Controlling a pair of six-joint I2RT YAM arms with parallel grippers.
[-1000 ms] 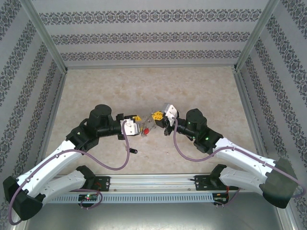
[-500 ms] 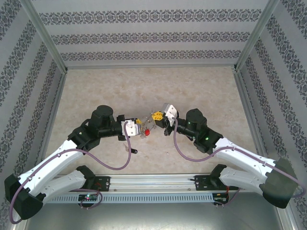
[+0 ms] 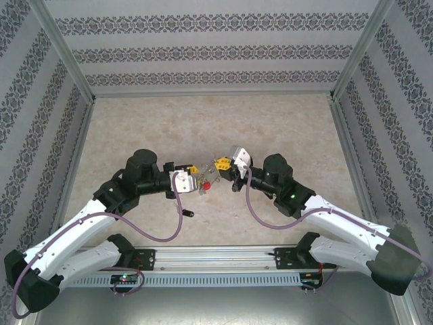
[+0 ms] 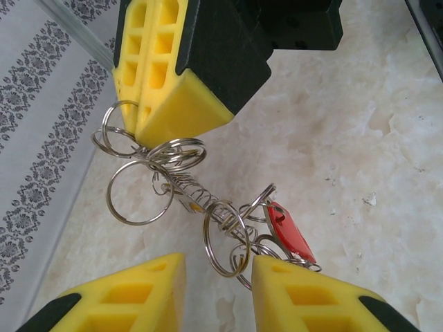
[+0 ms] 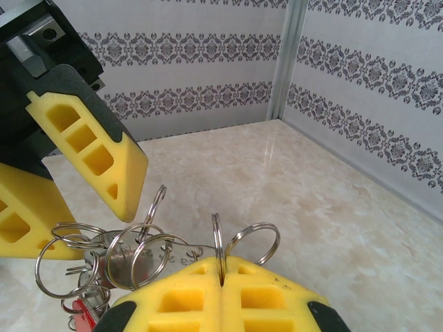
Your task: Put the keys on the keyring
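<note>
Right gripper point(image 5: 221, 268): fingers pressed together, with one split ring of the keyring point(image 4: 196, 199) pinched edge-on in the seam between the pads.
Left gripper point(image 4: 218, 270): jaws a narrow way apart. A few rings sit in the gap at the fingertips, and bare table shows between them and one pad, so nothing is clamped.
Keyring: off the table, strung between the two sets of fingertips. It is a coiled wire stem crowded with silvery split rings.
Red tag point(image 4: 286, 232): hangs at the left-gripper end, just beside one left finger.
Key point(image 3: 191, 214): black-headed, flat on the marbled table point(image 3: 270, 122). It lies on the near side of the left gripper, beside the purple cable point(image 3: 177, 203) and apart from both grippers.
Grippers: tips face each other, close together.
</note>
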